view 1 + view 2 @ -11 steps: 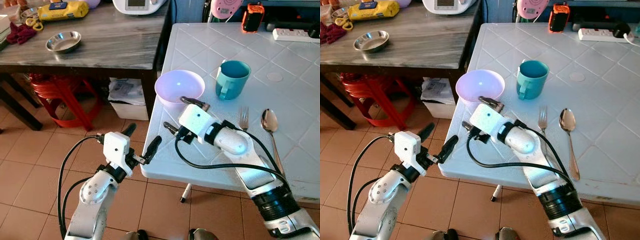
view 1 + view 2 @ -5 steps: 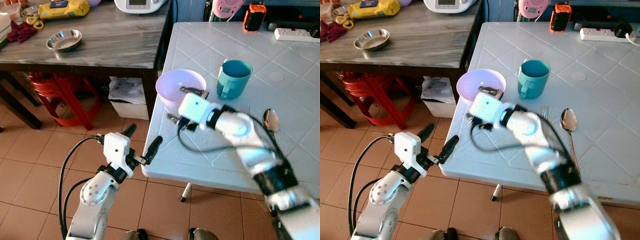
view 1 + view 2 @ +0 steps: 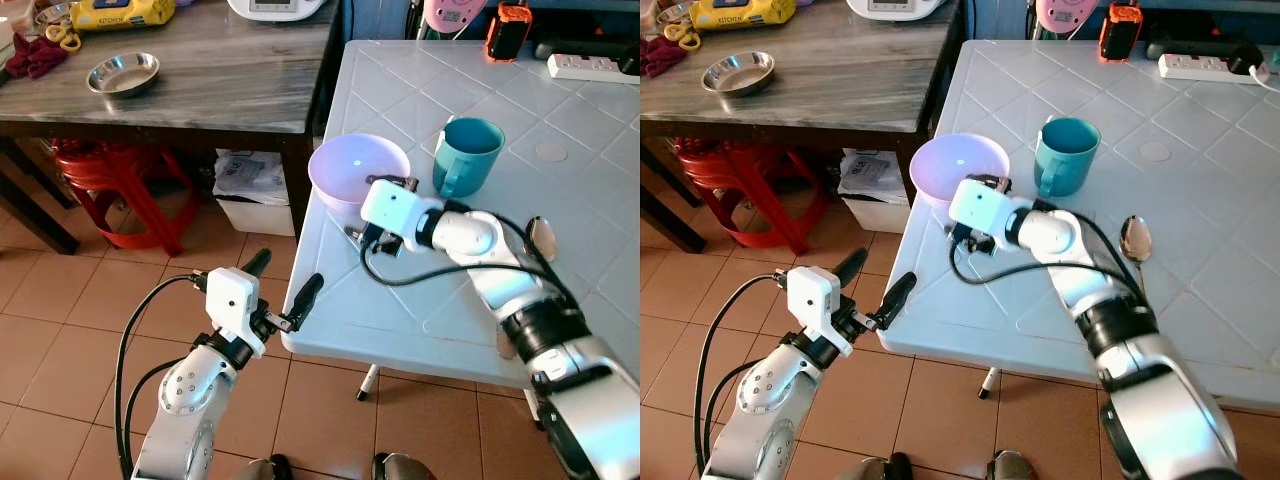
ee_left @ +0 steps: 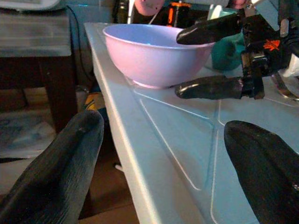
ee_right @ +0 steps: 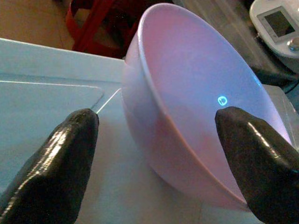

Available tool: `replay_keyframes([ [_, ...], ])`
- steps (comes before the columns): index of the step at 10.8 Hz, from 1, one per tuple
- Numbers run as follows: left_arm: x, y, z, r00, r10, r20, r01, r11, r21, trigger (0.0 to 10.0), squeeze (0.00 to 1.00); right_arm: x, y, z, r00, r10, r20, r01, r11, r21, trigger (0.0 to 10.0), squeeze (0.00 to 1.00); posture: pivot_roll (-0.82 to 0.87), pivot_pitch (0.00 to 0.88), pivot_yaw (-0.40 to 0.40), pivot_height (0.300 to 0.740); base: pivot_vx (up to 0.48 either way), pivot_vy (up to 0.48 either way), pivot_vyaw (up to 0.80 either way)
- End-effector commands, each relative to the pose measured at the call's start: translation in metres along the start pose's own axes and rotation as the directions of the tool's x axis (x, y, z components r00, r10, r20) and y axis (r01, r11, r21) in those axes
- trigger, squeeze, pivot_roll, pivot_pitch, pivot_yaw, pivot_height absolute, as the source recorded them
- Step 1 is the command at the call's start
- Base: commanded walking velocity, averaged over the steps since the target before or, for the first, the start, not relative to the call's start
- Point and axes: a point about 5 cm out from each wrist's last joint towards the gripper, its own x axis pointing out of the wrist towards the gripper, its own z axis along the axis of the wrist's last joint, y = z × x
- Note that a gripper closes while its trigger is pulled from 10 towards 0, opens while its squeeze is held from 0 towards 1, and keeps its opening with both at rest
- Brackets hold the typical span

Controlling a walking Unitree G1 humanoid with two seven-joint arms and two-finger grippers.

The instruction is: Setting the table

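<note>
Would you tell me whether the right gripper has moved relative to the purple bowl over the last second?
Yes. The right gripper has closed in on the purple bowl; its open fingers now straddle the near rim.

Terracotta tile floor (image 3: pixel 60 300), dark grout lines. White plastic table (image 3: pixel 590 200) with moulded diamond pattern at right. Dark wooden table (image 3: pixel 220 80), grey streaked top, at left, nearly touching it. Red plastic stool (image 3: pixel 120 190) beneath dark table, beside white bin (image 3: pixel 255 205) holding what looks like paper. Soft even daylight.
</note>
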Motion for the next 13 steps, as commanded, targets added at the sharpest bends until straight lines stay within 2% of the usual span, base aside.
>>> replay_keyframes([
  [1, -0.003, 0.001, 0.001, 1.0, 0.005, -0.009, -0.005, 1.0, 0.01, 10.0, 0.0, 0.004, 0.003, 0.0, 0.999, 0.038, 0.002, -0.038, 0.999, -0.032, 0.0, 0.0, -0.12, 0.216, 0.072, 0.74, 0.0, 0.0, 0.0],
  [3, -0.003, 0.002, 0.003, 1.0, 0.01, -0.013, -0.01, 1.0, 0.017, 10.0, 0.0, 0.005, 0.002, -0.003, 0.999, 0.046, 0.0, -0.046, 0.997, -0.062, 0.1, 0.0, -0.11, 0.215, 0.076, 0.74, 0.0, 0.0, 0.0],
  [8, -0.002, 0.004, 0.001, 0.999, 0.017, -0.028, -0.016, 1.0, 0.021, 10.0, 0.0, 0.006, -0.01, -0.004, 0.999, 0.018, -0.031, -0.024, 0.976, -0.217, 0.0, 0.0, -0.1, 0.201, 0.082, 0.74, 0.0, 0.0, 0.0],
  [13, -0.003, 0.003, 0.001, 0.999, 0.004, -0.032, -0.004, 1.0, 0.022, 10.0, 0.0, 0.007, -0.012, -0.007, 0.998, 0.024, -0.052, -0.037, 0.963, -0.266, 0.0, 0.0, -0.09, 0.191, 0.081, 0.74, 0.0, 0.0, 0.0],
])
